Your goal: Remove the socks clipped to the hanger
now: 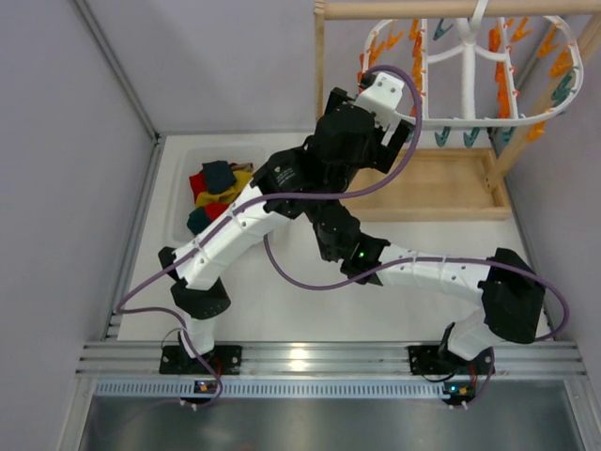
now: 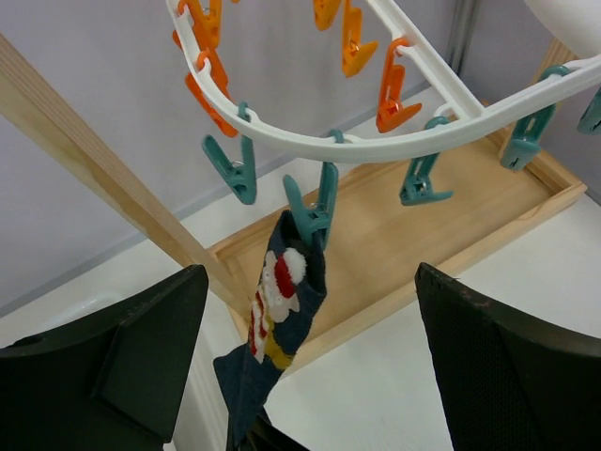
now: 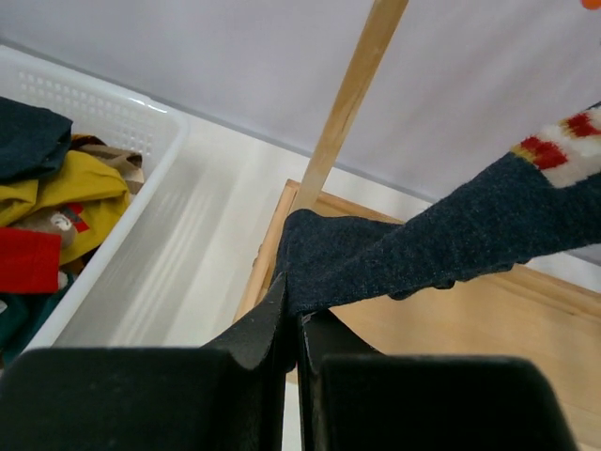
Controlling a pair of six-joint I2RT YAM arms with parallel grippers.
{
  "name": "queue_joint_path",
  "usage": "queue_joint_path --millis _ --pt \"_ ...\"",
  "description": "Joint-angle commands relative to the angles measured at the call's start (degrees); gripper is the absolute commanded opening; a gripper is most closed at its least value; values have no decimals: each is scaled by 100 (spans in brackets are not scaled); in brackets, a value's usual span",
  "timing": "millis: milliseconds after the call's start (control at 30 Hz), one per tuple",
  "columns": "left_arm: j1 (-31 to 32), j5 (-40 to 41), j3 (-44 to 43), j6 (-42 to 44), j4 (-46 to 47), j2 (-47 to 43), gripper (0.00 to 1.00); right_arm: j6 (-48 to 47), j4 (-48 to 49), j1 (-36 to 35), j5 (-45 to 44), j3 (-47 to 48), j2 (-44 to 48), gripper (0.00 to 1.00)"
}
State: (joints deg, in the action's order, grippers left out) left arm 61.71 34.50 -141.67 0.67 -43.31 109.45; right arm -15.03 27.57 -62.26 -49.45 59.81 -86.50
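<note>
A dark navy sock (image 2: 282, 310) with a red, white and yellow pattern hangs from a teal clip (image 2: 310, 218) on the white hanger (image 2: 441, 132). The hanger (image 1: 526, 117) hangs from the wooden rod at the back right. My left gripper (image 2: 308, 282) is open wide just below the clips, one finger on each side of the sock, touching nothing. My right gripper (image 3: 293, 315) is shut on the lower end of the same sock (image 3: 441, 240), pulling it taut. In the top view the left arm hides the right gripper and the sock.
A white basket (image 1: 178, 188) at the back left holds several loose socks (image 1: 218, 193), also in the right wrist view (image 3: 56, 202). The wooden stand's tray (image 1: 441, 188) and upright post (image 1: 319, 66) stand right behind the grippers. Grey walls close both sides.
</note>
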Motion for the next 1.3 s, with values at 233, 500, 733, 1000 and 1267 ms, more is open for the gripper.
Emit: queue_joint_path --millis 233,500,733,1000,1267 --pt "78 750 -265 917 752 515 91 -281 -375 -348 -144 531 -183 0" --pt "34 1050 -300 1366 1237 858 87 -360 -340 -471 -179 479 -104 0" --pt "-212 716 -344 1234 1421 1104 79 -448 -305 -585 -161 444 -60 0" --pt "-309 733 -459 1295 1615 1281 67 -501 -112 -682 -144 224 89 0" --pt "-388 646 -459 1313 1782 1351 52 -572 -50 -805 -126 119 212 0"
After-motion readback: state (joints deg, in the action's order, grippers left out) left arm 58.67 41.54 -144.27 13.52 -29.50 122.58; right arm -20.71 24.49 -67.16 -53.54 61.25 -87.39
